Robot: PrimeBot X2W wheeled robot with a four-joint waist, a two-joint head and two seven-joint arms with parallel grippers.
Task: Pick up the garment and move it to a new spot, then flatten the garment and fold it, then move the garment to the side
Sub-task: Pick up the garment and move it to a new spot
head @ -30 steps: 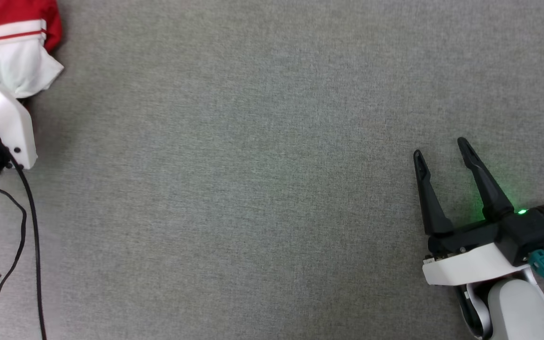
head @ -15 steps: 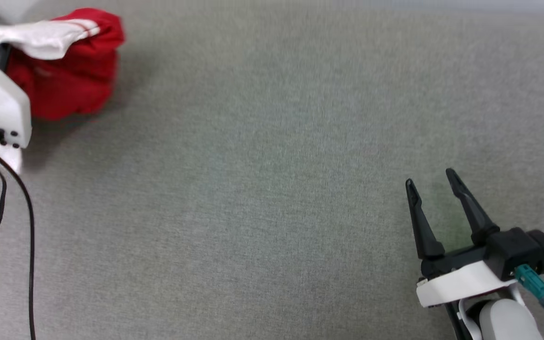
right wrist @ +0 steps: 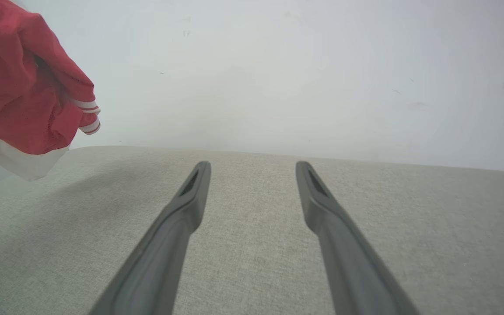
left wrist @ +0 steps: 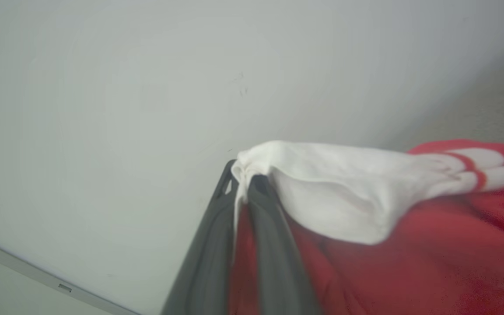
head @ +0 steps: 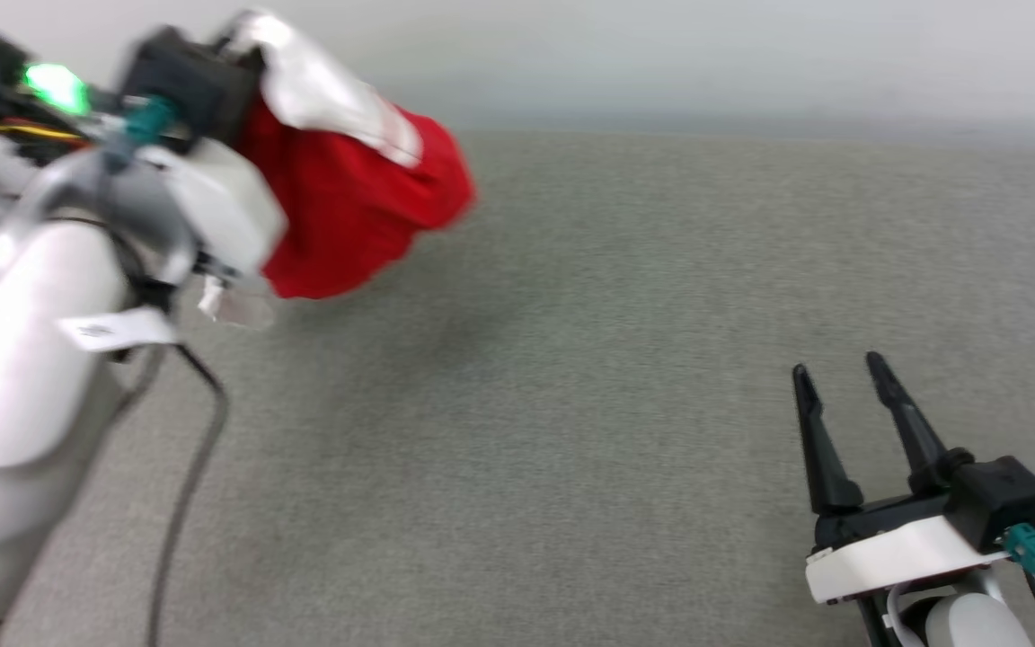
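The garment point(head: 351, 202) is a red jersey with a white sleeve and red-and-white striped trim, bunched and hanging in the air above the grey surface at the upper left of the head view. My left gripper point(left wrist: 243, 183) is shut on a white fold of the garment point(left wrist: 335, 192), with red cloth between its dark fingers point(left wrist: 269, 245). In the right wrist view the garment point(right wrist: 20, 92) hangs at the upper left. My right gripper point(head: 836, 368) stands open near the lower right, fingers apart over bare surface, its fingertips point(right wrist: 199, 170) holding nothing.
A grey fabric-covered surface point(head: 571, 359) spreads across the scene, ending at a pale wall point(head: 661, 54) at the back. A black cable point(head: 194, 467) hangs from my left arm at the lower left.
The head camera has tilted up, bringing the wall into view. My left arm has lifted the garment off the surface and carried it rightward. The right gripper stays open.
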